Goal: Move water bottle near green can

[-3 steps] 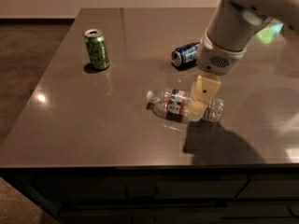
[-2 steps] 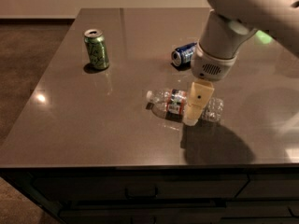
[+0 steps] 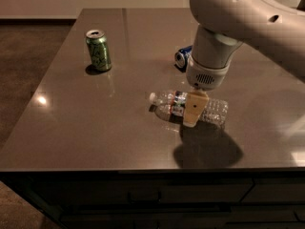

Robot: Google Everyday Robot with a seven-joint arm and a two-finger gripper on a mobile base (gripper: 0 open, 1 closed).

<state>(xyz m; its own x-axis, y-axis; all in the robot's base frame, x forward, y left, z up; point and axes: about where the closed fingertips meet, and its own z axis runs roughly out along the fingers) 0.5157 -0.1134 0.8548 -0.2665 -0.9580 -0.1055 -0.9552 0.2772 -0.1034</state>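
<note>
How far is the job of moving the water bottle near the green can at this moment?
Done: the gripper sits over the middle of the water bottle, which lies on its side on the table. In hand: the grasp; a firm hold is not visible. Left: the whole move, since the green can stands upright far from the bottle.

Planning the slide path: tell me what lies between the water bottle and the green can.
Only bare table in the camera view between water bottle and green can; the gripper sits over the bottle's middle.
</note>
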